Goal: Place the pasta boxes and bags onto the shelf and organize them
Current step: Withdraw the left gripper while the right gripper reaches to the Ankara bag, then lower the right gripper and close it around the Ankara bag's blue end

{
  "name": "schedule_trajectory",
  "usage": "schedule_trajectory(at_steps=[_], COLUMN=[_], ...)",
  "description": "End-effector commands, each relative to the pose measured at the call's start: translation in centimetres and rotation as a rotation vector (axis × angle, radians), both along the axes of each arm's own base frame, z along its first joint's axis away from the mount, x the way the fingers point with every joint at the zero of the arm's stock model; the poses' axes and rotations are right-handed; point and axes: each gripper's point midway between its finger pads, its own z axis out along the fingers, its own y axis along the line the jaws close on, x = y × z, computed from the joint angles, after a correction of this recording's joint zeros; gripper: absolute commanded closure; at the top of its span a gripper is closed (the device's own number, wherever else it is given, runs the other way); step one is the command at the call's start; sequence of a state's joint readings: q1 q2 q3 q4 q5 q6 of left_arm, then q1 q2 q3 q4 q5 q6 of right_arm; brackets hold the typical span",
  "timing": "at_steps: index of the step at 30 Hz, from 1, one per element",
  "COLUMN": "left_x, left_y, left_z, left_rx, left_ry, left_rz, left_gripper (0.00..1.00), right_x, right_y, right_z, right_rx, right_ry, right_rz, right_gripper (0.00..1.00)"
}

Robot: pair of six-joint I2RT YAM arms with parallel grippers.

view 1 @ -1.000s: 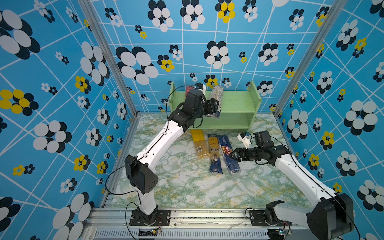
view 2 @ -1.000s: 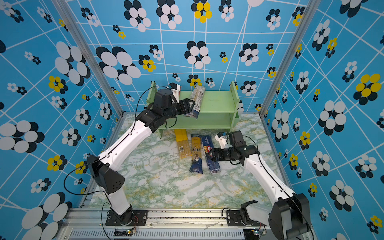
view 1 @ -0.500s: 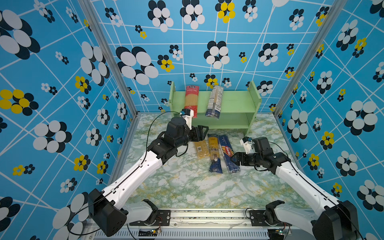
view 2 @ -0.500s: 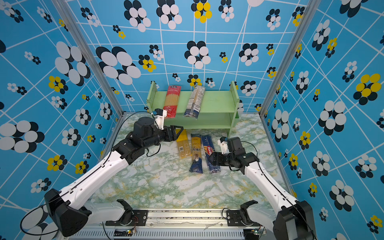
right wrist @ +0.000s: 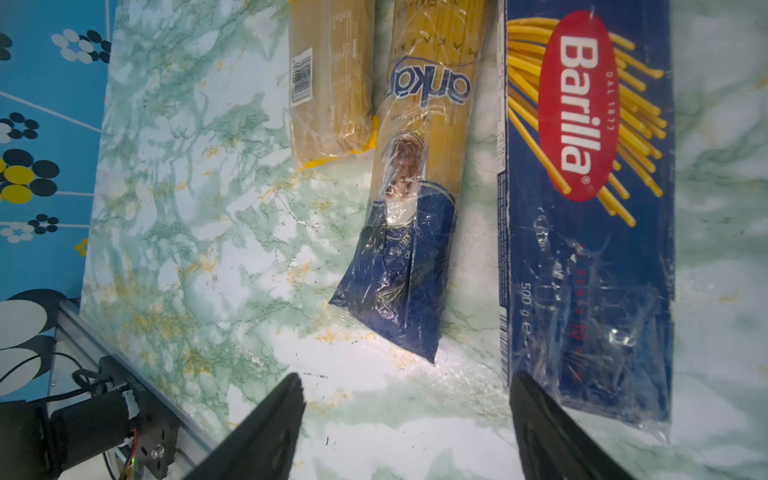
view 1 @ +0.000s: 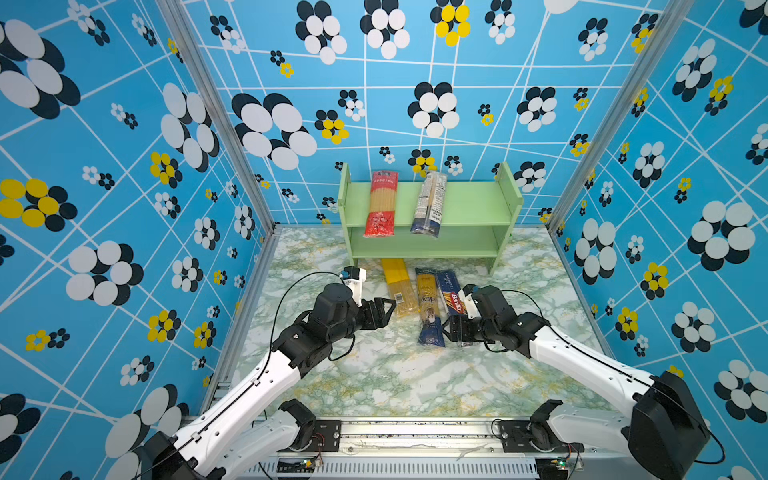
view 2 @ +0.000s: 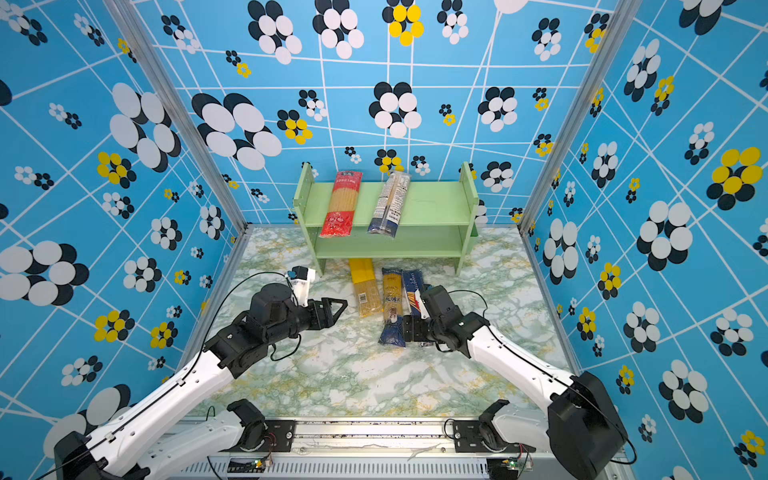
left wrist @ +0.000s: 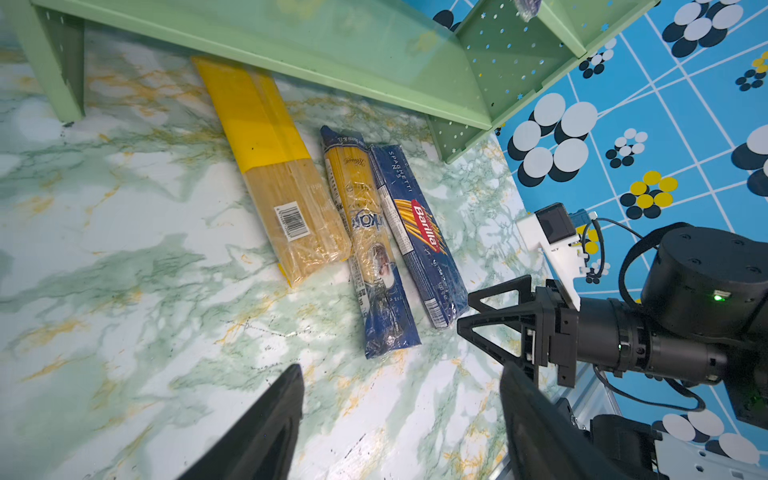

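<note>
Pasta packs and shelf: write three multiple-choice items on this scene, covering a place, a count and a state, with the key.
1. Where does the red-ended bag lie? A) top tier of the shelf B) its lower tier C) in a gripper
2. How many packs lie on the table? A) two B) three C) five
3. The left gripper is: A) open, empty B) shut on a bag C) shut, empty
Key: 1 A, it lies across the top board. 2 B, yellow bag, blue-and-yellow bag, Barilla box. 3 A, fingers apart, nothing between.
</note>
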State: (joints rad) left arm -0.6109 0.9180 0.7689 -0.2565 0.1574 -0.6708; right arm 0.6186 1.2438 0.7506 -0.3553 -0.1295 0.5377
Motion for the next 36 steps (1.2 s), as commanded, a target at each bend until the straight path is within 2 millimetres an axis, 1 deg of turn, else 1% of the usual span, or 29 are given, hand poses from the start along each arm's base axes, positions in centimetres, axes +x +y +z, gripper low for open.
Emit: schedule_trajectory(at_steps=[1,6,12,16,20,23,27,36], left_x=[-0.8,-1.2,-1.3,-1.3,-1.3,-1.3,-1.3,-1.2], left_y=[0.6,1.3,2.0,2.3,2.5,2.8,3.1,3.7], left_z=[-1.6,-3.3,-4.4,-4.7,-5.1,-5.1,-5.2,-5.6], left_rx=[0.014,0.022,0.009,-0.001,-0.002,-0.005,-0.01,-0.023], left_ry=[0.04,0.071,0.089,0.101,0.112,0.114,0.12,0.132], left_rz=[0.016,0.029,0.05,0.051,0.05,0.052,0.059,0.072], left_gripper=[0.24,0.21,0.19,0.17,0.16,0.15,0.12,0.08], right_x=[0.9,0.9,1.2,1.5,2.1,2.6,3.1,3.8], right_y=[0.2,1.0,2.6,3.6,4.5,4.8,4.9,5.6], right_z=[-0.3,-1.4,-2.1,-2.7,-3.9,-4.7,-5.4,-6.5], right_rx=[-0.042,-0.061,-0.062,-0.089,-0.115,-0.144,-0.171,-0.197], right_ry=[-0.02,-0.003,0.006,0.01,0.029,0.025,0.017,0.009], right_rz=[-0.049,-0.043,-0.024,-0.014,-0.015,-0.023,-0.031,-0.045], right_gripper=[0.19,0.19,0.19,0.18,0.16,0.13,0.1,0.09])
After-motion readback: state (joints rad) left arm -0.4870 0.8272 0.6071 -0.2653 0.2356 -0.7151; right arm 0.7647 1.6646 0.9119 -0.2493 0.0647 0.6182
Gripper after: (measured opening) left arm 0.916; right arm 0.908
